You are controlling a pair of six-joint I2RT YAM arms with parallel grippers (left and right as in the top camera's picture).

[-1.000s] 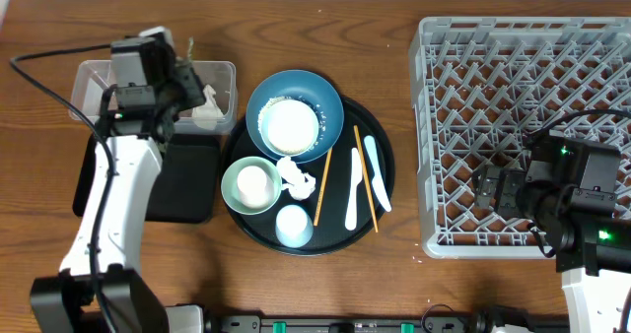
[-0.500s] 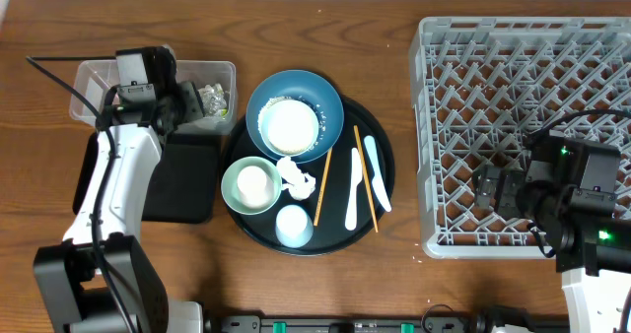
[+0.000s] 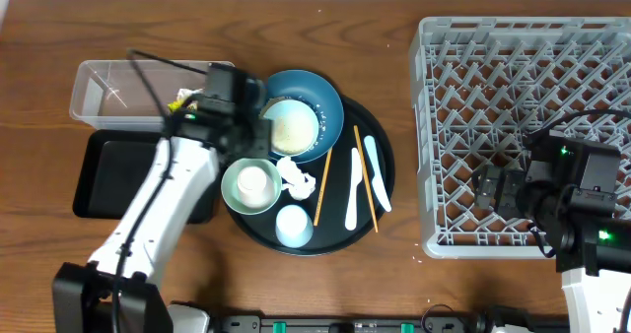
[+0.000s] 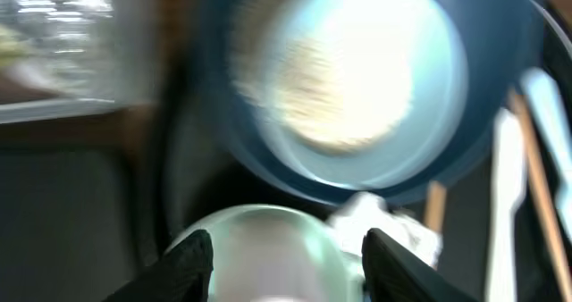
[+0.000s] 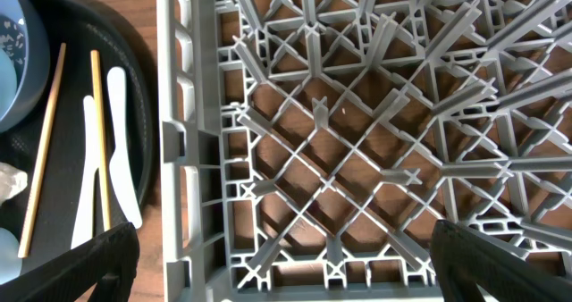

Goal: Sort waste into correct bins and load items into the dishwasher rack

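One crumpled tissue [image 3: 292, 175] lies on the round black tray [image 3: 340, 233], just right of the green bowl [image 3: 230, 187]; the left jaws, apart and empty, hover just far-left of it (right jaws gape over the rack [image 3: 422, 126], well apart).

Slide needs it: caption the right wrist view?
Right tool, open, above the grey dishwasher rack; chopsticks and knives wait on the tray beside.

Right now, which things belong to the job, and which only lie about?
Job: dark blue dish; pale green bowl; wooden chopsticks; white and pale blue knives; crumpled white tissue; clear plastic tub; black rectangular tray; grey pegged rack.
Lying about: large round black tray.
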